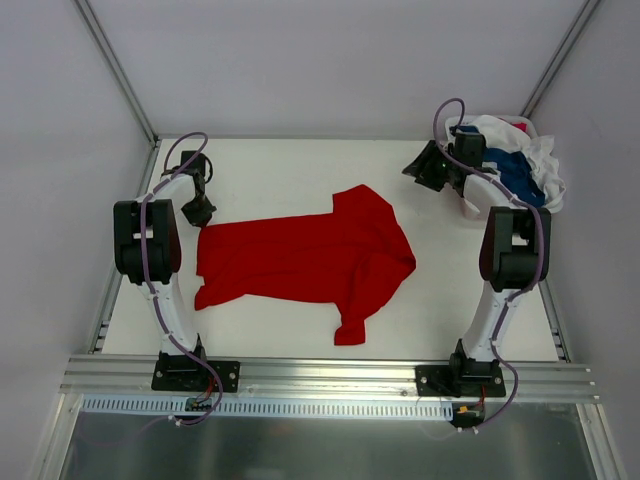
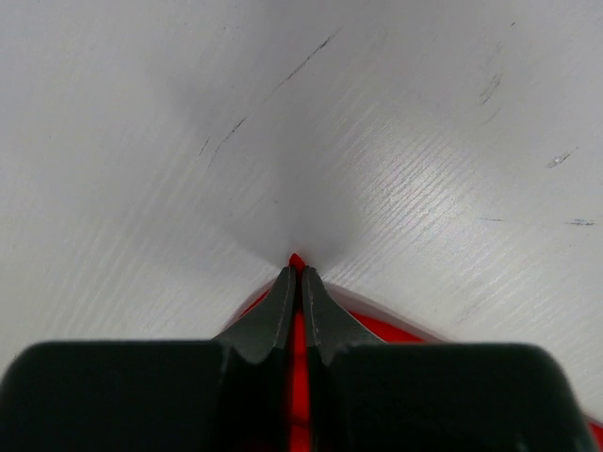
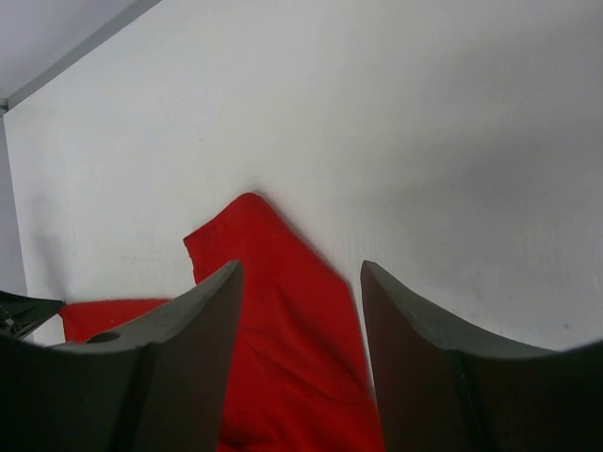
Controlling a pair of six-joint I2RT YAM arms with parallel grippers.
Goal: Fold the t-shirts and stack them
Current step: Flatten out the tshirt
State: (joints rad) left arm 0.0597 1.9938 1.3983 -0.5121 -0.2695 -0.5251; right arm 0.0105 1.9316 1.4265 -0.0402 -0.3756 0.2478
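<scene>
while the red shirt [image 1: 300,262] is being borne, spread but rumpled, on the middle of the table [image 1: 280,170], its far left corner is being pinched by the left gripper [image 1: 200,211], clenched tight on the cloth. the right gripper [image 1: 428,168] is being held released, fingers [image 3: 188,320] wide apart and empty, near the shirt's far sleeve but apart from it. the blue shirt [image 1: 515,172] and white shirt [image 1: 545,165] are being carried in a heap at the far right corner.

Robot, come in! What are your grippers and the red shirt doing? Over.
Left gripper shut on corner of red shirt. Right gripper open, off the cloth. Shirt spread out, unfolded. Nothing in the way.
</scene>
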